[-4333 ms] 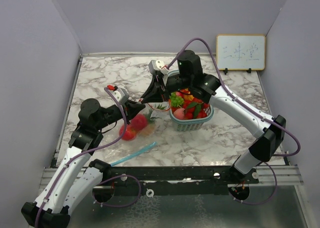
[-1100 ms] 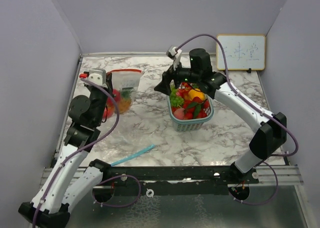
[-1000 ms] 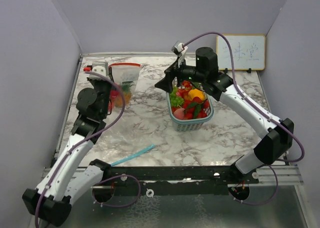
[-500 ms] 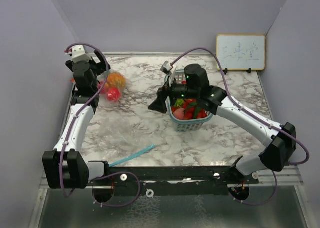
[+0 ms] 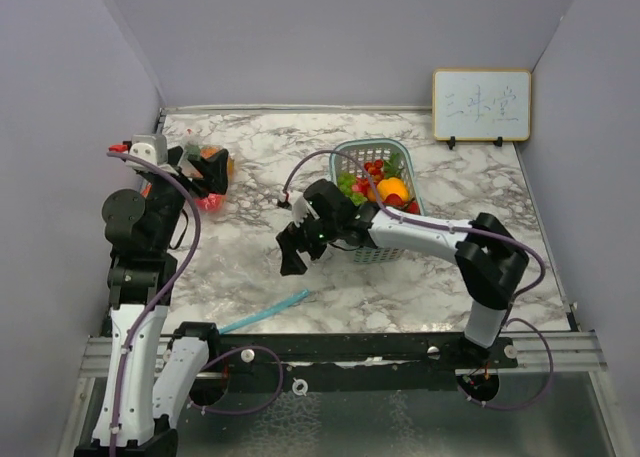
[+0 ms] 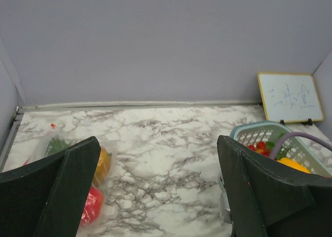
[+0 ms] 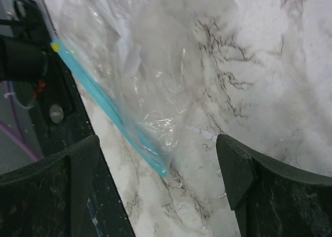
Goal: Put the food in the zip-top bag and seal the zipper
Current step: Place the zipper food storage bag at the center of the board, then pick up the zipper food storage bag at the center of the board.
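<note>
A clear zip-top bag (image 5: 208, 202) holding an orange and red food pieces lies at the back left; in the left wrist view the bag (image 6: 96, 167) shows beside my left finger. My left gripper (image 5: 203, 169) hovers by it, open and empty (image 6: 161, 195). More food (image 5: 378, 187) fills a teal mesh basket (image 5: 372, 252). A second, empty clear bag with a blue zipper (image 5: 265, 311) lies near the front edge. My right gripper (image 5: 293, 249) hangs over that empty bag (image 7: 129, 76), open (image 7: 158, 190) with nothing between its fingers.
A small whiteboard (image 5: 481, 104) leans on the back wall at the right, also in the left wrist view as the whiteboard (image 6: 289, 97). The black front rail (image 7: 31, 66) runs just past the blue zipper. Grey walls close in the marble table (image 5: 300, 157).
My left gripper opened and let go of the filled bag, which now lies at the back left. My right arm swung from the basket down toward the front, over the blue-zippered bag.
</note>
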